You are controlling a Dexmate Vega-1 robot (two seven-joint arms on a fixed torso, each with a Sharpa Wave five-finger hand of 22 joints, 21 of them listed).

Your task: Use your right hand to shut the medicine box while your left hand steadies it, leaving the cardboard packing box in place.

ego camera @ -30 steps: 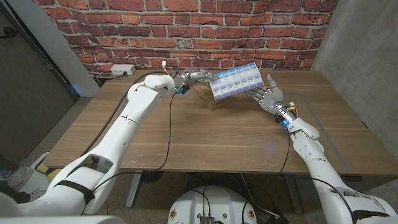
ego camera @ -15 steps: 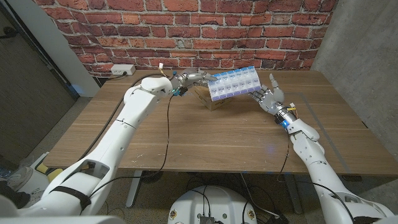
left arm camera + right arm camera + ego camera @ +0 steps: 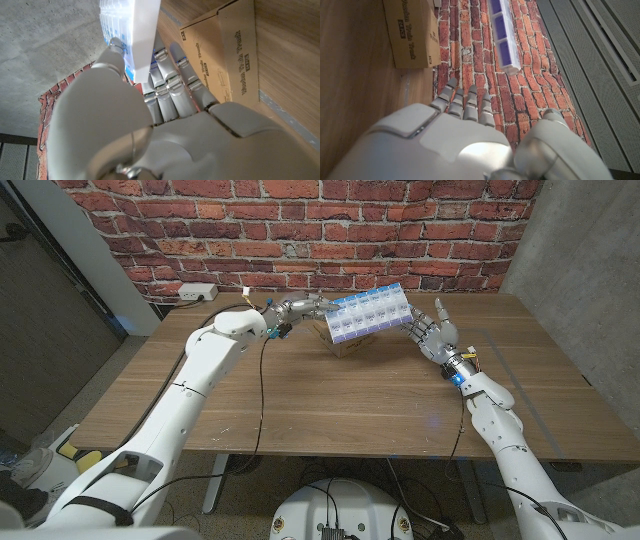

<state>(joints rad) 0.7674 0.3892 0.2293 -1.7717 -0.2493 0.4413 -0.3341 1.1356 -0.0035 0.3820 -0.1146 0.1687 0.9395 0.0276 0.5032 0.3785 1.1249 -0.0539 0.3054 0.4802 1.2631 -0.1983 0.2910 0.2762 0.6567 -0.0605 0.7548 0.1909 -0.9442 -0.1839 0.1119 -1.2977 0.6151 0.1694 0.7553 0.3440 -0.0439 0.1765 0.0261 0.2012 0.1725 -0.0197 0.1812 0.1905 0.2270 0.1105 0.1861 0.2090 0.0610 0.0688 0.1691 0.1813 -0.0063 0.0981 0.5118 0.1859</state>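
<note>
The medicine box (image 3: 368, 314), a white tray of blue compartments, is held tilted above the cardboard box (image 3: 348, 340) in the upper centre of the head view, over the far part of the table (image 3: 330, 405). The left hand (image 3: 303, 306) grips its left end, thumb on one face and fingers on the other. The right hand (image 3: 433, 335) stands just right of it, fingers spread, holding nothing.

Table (image 3: 330, 395): wooden, brown plank grain, standing before a red brick wall.
Cardboard packing box (image 3: 345, 340): brown, lying directly on the table toward its far side near the middle; printed lettering shows on its side in the wrist views.
Cable (image 3: 262, 405): thin, dark, trailing across the table's left part.
</note>
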